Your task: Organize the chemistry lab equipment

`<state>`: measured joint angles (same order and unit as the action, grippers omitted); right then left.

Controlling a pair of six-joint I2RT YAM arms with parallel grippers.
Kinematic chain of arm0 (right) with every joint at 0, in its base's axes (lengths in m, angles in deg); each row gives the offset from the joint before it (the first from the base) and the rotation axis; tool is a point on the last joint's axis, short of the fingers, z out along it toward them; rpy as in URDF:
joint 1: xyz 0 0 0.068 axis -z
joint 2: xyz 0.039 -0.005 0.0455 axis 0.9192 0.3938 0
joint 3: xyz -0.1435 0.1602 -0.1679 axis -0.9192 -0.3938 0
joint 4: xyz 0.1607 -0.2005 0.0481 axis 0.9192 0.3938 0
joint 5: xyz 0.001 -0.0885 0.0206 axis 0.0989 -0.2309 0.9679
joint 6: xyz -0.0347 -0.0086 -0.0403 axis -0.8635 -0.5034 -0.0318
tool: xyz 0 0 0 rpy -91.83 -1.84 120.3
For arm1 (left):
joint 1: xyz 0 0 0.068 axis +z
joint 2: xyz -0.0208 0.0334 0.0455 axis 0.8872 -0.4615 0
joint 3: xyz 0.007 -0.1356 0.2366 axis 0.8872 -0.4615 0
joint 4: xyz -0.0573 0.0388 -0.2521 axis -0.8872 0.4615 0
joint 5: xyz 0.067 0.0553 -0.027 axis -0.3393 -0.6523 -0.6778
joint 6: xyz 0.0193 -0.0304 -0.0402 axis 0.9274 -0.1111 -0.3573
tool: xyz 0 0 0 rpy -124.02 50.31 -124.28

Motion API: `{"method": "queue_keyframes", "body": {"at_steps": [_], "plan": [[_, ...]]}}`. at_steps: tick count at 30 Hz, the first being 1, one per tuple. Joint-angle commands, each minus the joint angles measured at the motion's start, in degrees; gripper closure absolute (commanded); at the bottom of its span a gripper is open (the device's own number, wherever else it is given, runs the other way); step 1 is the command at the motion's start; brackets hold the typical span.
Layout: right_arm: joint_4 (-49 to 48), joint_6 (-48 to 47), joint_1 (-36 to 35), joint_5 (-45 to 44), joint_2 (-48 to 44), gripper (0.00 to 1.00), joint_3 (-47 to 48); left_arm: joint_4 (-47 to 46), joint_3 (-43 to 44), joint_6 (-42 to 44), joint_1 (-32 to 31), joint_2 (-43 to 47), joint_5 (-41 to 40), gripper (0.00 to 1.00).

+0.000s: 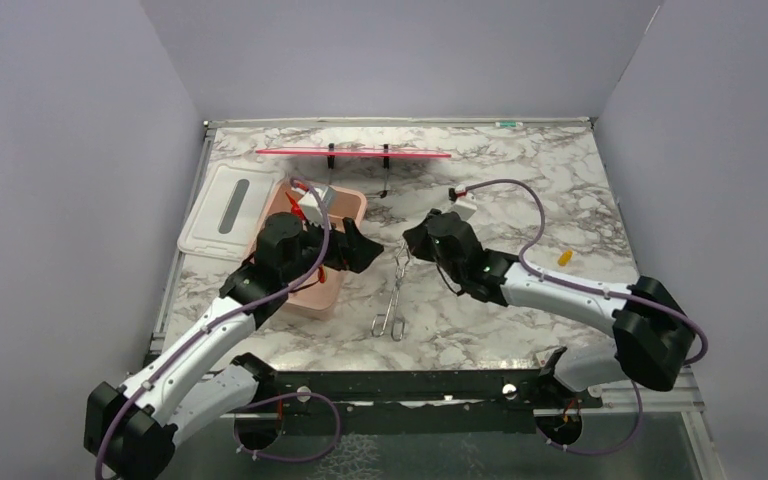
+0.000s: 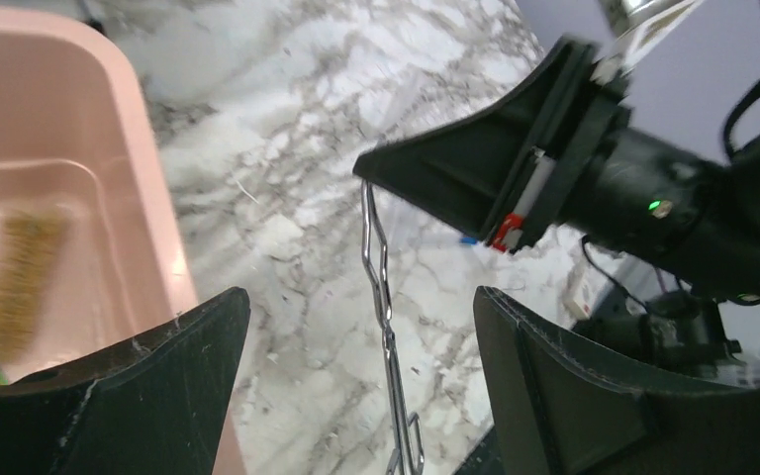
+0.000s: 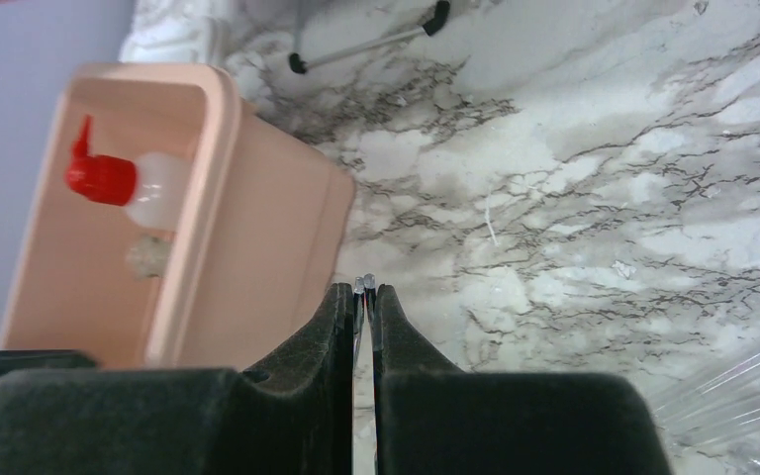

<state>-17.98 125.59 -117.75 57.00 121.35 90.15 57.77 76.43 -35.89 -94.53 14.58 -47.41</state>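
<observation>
Right gripper [image 3: 365,300] pinches the tips of the metal tongs [image 2: 386,332]; left gripper [image 2: 356,312] gapes wide beside the pink tub [image 2: 153,168].

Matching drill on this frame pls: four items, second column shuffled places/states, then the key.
Column 1
1. tongs
2. squeeze bottle
3. left gripper
4. white lid

Column 2
a. inside the pink tub
b. fingers spread open
c. tips pinched by the right gripper
d. lying flat, left of the tub

Pairs: 1-c, 2-a, 3-b, 4-d
</observation>
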Motion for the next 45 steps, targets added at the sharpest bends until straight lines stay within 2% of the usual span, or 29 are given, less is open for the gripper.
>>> {"method": "queue_keyframes", "body": {"at_steps": [1, 6, 7, 9, 10, 13, 24, 31, 33, 35, 36, 38, 40, 42, 45], "plan": [[-1.8, 4.3, 0.1, 1.2, -6.5, 0.99, -1.6, -3.6, 0.5, -5.3, -0.5, -5.6, 11.5, 0.15], [-0.6, 7.1, 0.2, 0.9, -9.6, 0.99, -1.6, -9.0, -1.0, -10.9, -2.0, -10.3, 19.8, 0.15], [-0.5, 7.6, 0.2, 0.7, -10.0, 0.99, -1.4, -9.4, -1.0, -11.5, -2.6, -10.8, 19.7, 0.19], [0.8, 8.0, 0.2, -0.2, -10.3, 0.99, -0.3, -9.7, -0.7, -11.8, -4.1, -11.7, 18.5, 0.37], [2.9, 9.1, 0.2, -1.3, -10.4, 0.99, 0.6, -9.6, -0.2, -11.2, -4.8, -12.3, 18.4, 0.43], [5.8, 10.4, 0.2, -3.2, -10.8, 0.99, 2.2, -7.1, 1.6, -9.4, -6.7, -14.2, 16.5, 0.55], [4.5, 11.2, 0.2, -1.8, -11.8, 0.99, 2.0, -2.3, 4.1, -6.2, -9.3, -17.0, 10.6, 0.60], [3.6, 11.8, 0.3, -0.6, -12.6, 0.99, 0.6, 1.3, 6.1, -2.9, -9.3, -17.3, 9.0, 0.98], [2.1, 11.5, 0.3, 0.2, -13.4, 0.98, -0.4, 1.9, 6.6, -1.8, -9.4, -16.9, 8.5, 1.00], [1.2, 11.4, 0.3, 0.7, -14.1, 0.92, -1.0, 2.8, 7.6, -0.7, -9.4, -16.7, 8.4, 1.00], [1.2, 11.4, 0.3, 0.8, -14.4, 0.85, -1.1, 3.3, 8.1, -0.1, -9.3, -16.7, 8.3, 1.00], [1.3, 11.0, 0.3, 0.9, -14.9, 0.62, -1.0, 5.2, 9.6, 1.5, -9.4, -16.7, 7.4, 1.00], [1.9, 9.8, 0.3, 0.8, -15.2, 0.46, -0.4, 7.6, 11.2, 3.0, -9.4, -16.3, 5.1, 1.00], [3.1, 8.7, 0.3, 0.4, -15.7, 0.37, 0.2, 10.9, 13.3, 5.1, -9.4, -15.7, 1.9, 1.00], [3.6, 7.8, 0.3, 0.3, -17.5, 0.33, -0.6, 17.3, 17.2, 8.4, -9.2, -15.3, -3.6, 1.00]]}}
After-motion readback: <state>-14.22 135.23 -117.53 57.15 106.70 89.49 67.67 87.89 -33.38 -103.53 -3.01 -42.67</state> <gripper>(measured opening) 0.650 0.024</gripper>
